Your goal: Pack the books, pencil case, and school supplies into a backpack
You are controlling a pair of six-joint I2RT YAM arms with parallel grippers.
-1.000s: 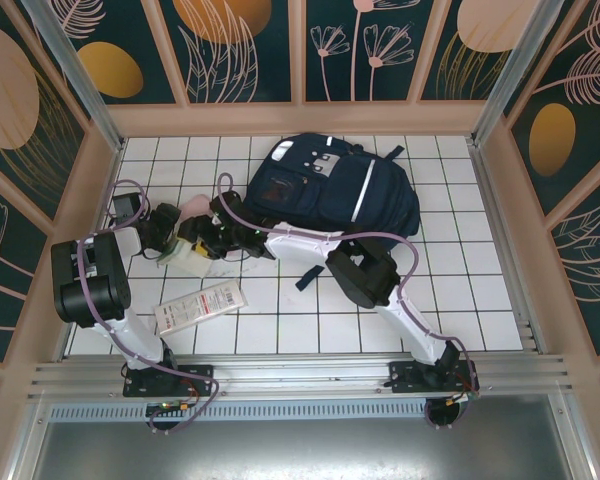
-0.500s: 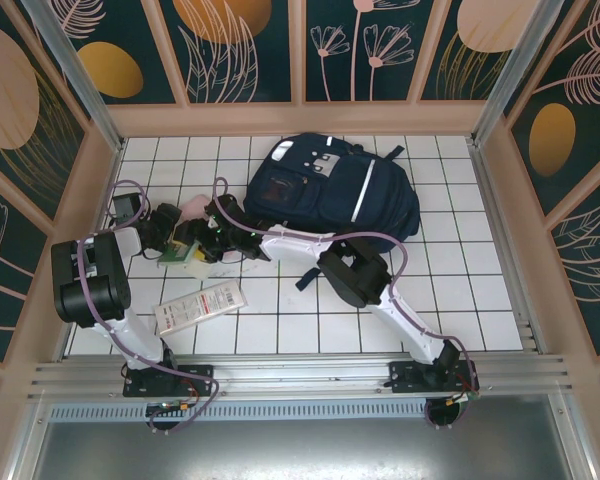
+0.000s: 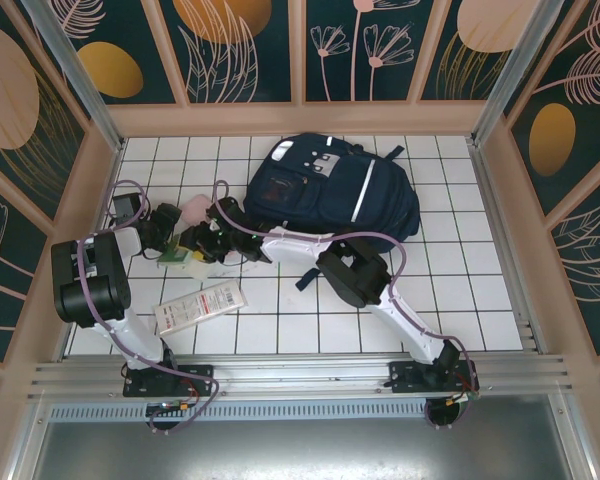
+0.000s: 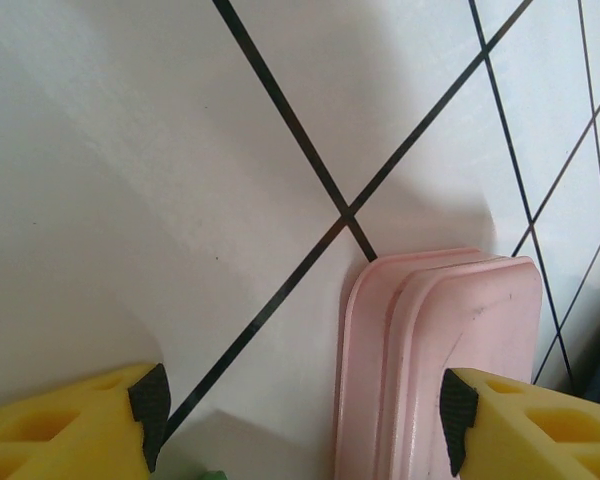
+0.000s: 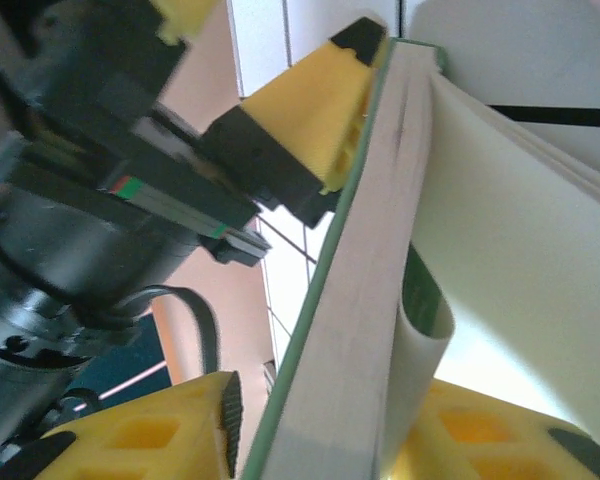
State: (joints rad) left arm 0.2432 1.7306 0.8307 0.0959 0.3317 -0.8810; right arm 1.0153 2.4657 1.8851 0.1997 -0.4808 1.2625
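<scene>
Just outside the backpack (image 3: 330, 190), right fingers (image 5: 150, 440) pinch the green book (image 5: 350, 330); left fingers (image 4: 50, 430) gape wide.

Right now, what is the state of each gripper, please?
Left gripper: open, gripping nothing.
Right gripper: closed on the small green book.

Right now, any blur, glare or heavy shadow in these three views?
Top view: even light, sharp, only soft shadows on the table. Left wrist: crisp, with a broad soft shadow over the tabletop and a faint sheen on the pink case. Right wrist: the book is slightly soft up close, its pages blown out white at lower right.
</scene>
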